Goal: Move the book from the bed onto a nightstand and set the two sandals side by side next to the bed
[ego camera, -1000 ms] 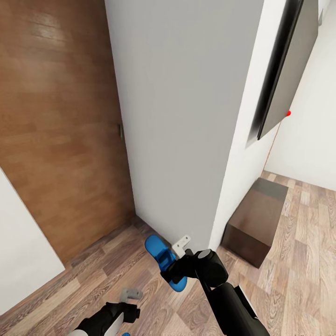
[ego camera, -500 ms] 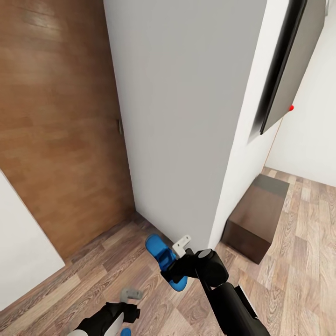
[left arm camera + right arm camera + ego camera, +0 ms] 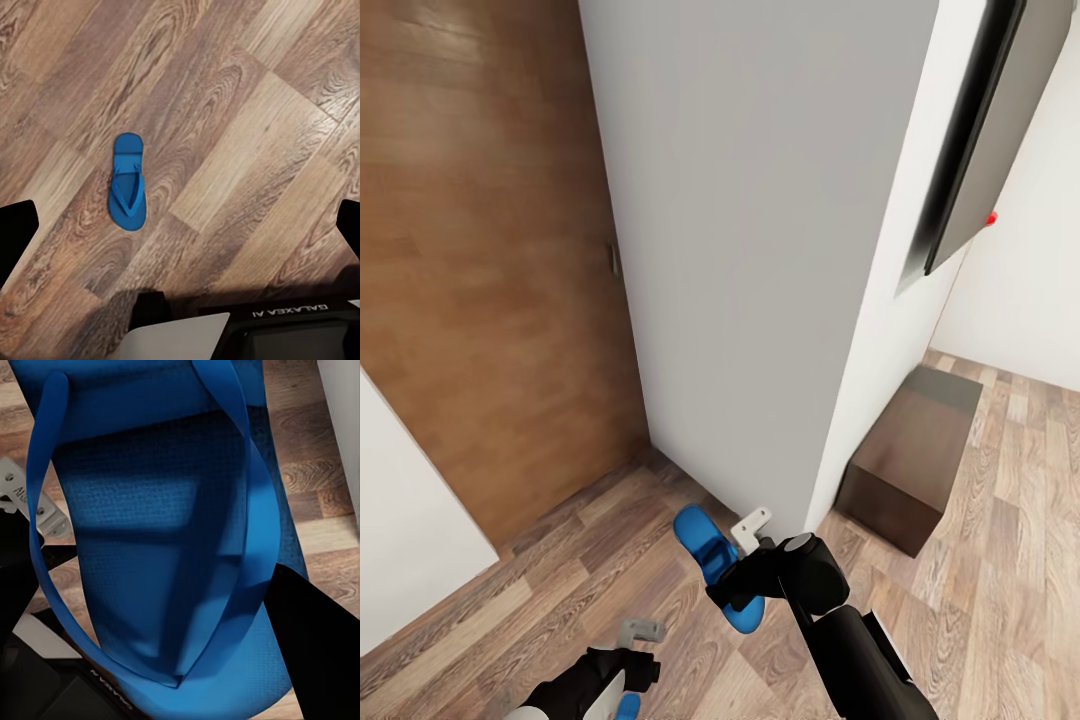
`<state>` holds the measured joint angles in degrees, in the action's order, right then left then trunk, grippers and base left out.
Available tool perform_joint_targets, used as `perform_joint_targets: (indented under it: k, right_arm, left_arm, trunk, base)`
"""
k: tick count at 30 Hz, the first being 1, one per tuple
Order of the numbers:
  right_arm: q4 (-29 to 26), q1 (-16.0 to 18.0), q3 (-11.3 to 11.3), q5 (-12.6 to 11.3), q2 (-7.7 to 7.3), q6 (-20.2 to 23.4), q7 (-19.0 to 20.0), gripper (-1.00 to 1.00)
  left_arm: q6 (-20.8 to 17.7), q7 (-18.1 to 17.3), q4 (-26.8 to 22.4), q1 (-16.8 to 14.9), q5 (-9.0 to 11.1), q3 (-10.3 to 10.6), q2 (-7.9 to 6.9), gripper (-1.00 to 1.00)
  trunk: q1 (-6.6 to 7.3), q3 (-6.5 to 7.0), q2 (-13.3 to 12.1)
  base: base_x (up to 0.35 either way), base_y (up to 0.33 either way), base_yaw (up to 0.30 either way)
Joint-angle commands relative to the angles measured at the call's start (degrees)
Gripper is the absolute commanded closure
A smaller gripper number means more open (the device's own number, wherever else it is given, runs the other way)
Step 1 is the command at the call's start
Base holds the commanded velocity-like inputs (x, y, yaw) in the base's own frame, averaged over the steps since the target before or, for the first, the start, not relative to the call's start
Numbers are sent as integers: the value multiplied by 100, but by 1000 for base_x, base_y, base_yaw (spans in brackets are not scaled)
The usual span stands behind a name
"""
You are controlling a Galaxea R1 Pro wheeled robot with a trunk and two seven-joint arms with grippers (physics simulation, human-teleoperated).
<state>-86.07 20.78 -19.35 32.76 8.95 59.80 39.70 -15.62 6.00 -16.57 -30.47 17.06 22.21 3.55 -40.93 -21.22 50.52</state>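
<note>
My right gripper point(image 3: 732, 560) is shut on one blue sandal point(image 3: 712, 562) and holds it above the wooden floor. Close up, that sandal point(image 3: 172, 547) shows its sole and straps, with a black finger point(image 3: 315, 652) against its edge. The other blue sandal point(image 3: 126, 182) lies flat on the floor below my left gripper point(image 3: 184, 225), which is open and well above it. In the head view the left gripper point(image 3: 644, 650) sits low near the picture's bottom edge, with a bit of that sandal point(image 3: 628, 705) beside it. The book, the bed and the nightstand are out of view.
A grey-white wall corner point(image 3: 760, 250) stands straight ahead, with a brown wooden door point(image 3: 480, 250) to its left. A long low dark brown cabinet point(image 3: 905, 460) stands on the floor at the right, under a black panel point(image 3: 975, 130) on the wall. A white surface point(image 3: 405, 540) is at the left.
The whole head view has shifted slightly, so the camera has moved. The right gripper keeps the sandal as before. The left gripper stays open.
</note>
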Motion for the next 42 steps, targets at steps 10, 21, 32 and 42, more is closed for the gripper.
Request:
perform_joint_targets:
  k: [10,21,32,42]
  right_arm:
    - [-16,5,-2,62,2,20,55,100]
    - [-390,5,60,80,-5,20,55,100]
    - [-468,13,359,87,-68,20,56,100]
    - [-472,14,451,75,-83,20,63,100]
  left_arm:
    - [-12,42,-13,-2,61,46,-4,-100]
    - [219,42,-13,-2,53,46,-4,-100]
    - [235,42,-13,-2,49,52,-4,-100]
    - [235,42,-13,-2,50,47,-4,-100]
  trunk:
    - [-221,-281,408]
    - [-462,-576,849]
    - [-704,-790,1291]
    - [-924,-993,1692]
  base:
    - [0,0,0]
    - [0,0,0]
    - [0,0,0]
    - [0,0,0]
